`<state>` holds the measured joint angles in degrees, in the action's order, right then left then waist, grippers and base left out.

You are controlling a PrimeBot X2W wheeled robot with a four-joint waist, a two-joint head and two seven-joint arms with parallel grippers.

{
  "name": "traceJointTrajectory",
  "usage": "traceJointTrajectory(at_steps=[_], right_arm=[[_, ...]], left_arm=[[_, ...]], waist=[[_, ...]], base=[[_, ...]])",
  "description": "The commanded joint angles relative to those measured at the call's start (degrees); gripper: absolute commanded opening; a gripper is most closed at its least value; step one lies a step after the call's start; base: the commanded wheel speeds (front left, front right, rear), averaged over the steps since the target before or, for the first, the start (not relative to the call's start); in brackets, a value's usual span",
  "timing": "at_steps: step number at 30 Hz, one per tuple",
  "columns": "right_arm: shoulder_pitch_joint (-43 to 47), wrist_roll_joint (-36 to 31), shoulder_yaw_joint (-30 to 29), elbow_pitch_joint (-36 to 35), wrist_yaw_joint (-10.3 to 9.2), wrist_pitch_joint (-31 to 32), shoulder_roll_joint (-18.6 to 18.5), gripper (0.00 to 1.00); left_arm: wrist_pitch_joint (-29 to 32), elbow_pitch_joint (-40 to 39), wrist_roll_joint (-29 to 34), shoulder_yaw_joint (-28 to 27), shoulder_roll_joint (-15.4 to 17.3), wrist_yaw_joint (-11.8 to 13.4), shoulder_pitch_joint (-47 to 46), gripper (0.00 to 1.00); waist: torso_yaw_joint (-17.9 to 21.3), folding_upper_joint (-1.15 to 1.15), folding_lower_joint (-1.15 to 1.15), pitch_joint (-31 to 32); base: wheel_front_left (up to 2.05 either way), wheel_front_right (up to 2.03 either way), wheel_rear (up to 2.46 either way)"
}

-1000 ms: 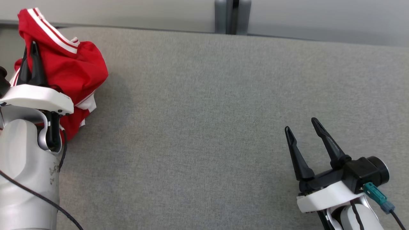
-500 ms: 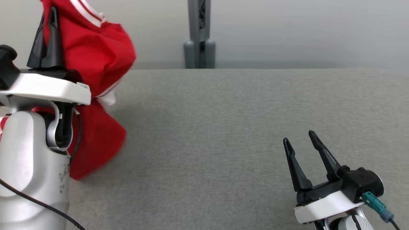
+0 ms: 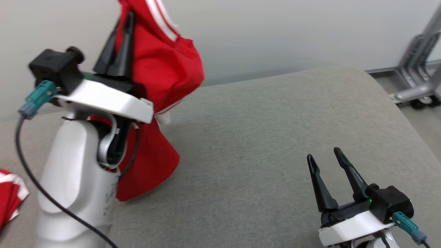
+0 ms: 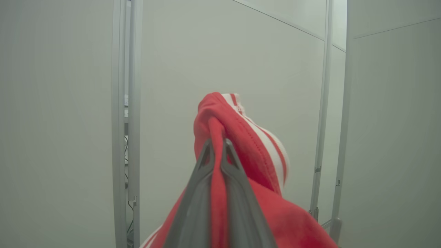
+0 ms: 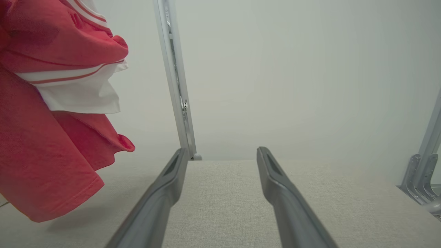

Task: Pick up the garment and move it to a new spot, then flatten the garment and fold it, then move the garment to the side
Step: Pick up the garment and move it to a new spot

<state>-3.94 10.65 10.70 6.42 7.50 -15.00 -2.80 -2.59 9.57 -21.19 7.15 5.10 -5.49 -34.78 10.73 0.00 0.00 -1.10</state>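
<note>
The garment [image 3: 165, 69] is red with white stripes and hangs bunched from my left gripper [image 3: 124, 20], which is shut on its upper fold, high above the grey table [image 3: 262, 137]. The hem [image 3: 148, 172] hangs down close to the table's left part; I cannot tell whether it touches. In the left wrist view the fingertips [image 4: 206, 148] pinch a red fold of the garment [image 4: 248, 137] against a pale wall. My right gripper [image 3: 324, 155] stands open low at the front right with nothing between its fingers. In the right wrist view the right gripper [image 5: 222, 151] points over the table, the garment [image 5: 44, 155] hanging at the left.
Another red and white piece of cloth [image 3: 8, 196] lies at the far left edge. A metal frame on wheels [image 3: 417, 79] stands beyond the table's rounded right end. A pale wall with a metal post [image 5: 175, 86] runs behind the table.
The head camera has tilted up and turned. My left gripper has risen with the garment, which now hangs free. The right gripper has stayed open but has moved.
</note>
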Motion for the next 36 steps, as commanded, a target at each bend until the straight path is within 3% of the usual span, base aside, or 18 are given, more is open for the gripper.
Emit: traceJointTrajectory(at_steps=[1,10,19,23,28,29,30,31,36], right_arm=[[0.6,0.0,-0.1,0.0,-0.02,-0.3,-0.2,1.0],[0.5,-0.4,-0.3,-0.3,-0.02,-0.3,-0.2,1.0],[0.3,0.0,-0.5,-0.8,-0.02,-0.3,-0.2,1.0],[0.9,0.1,-1.0,-0.8,-0.02,-0.3,-0.2,1.0],[1.3,-0.4,-1.8,-0.4,-0.02,-0.3,-0.2,1.0],[1.3,-0.5,-1.9,-0.3,-0.02,-0.3,-0.2,1.0],[1.4,-0.5,-2.0,-0.2,-0.02,-0.3,-0.2,1.0],[1.4,-0.6,-1.9,-0.1,-0.02,-0.3,-0.2,1.0],[1.3,-1.0,-1.5,0.1,-0.02,-0.3,-0.2,1.0]], left_arm=[[-0.8,0.6,-0.5,1.2,-0.5,-0.3,-1.4,0.0],[-7.7,5.8,-4.2,10.3,-2.1,-1.0,-4.0,0.0],[-11.7,11.4,-7.0,18.6,-2.0,-1.6,0.4,0.0],[-12.3,15.0,-7.3,19.9,-1.0,-1.9,4.5,0.0],[-12.6,18.6,-8.2,17.4,0.1,-1.9,9.9,0.0],[-12.6,18.8,-8.2,16.3,0.1,-1.5,11.0,0.13],[-12.6,19.0,-8.0,15.1,0.3,-1.1,12.1,0.48],[-12.6,18.8,-7.5,14.1,0.3,-0.9,13.1,1.0],[-12.6,17.3,-6.0,8.0,-0.2,0.4,17.3,1.0]], waist=[[3.3,0.0,0.0,0.0],[8.5,0.0,0.0,-1.3],[9.3,0.0,0.0,-3.9],[8.4,0.0,0.0,-4.9],[6.6,0.0,0.0,-4.9],[6.1,0.0,0.0,-4.7],[5.6,0.0,0.0,-4.5],[5.1,0.0,0.0,-4.3],[2.5,0.0,0.0,-3.0]], base=[[0.0,0.0,0.0],[0.0,0.0,0.0],[0.0,0.0,0.0],[0.0,0.0,0.0],[0.0,0.0,0.0],[0.0,0.0,0.0],[0.0,0.0,0.0],[0.0,0.0,0.0],[0.0,0.0,0.0]])
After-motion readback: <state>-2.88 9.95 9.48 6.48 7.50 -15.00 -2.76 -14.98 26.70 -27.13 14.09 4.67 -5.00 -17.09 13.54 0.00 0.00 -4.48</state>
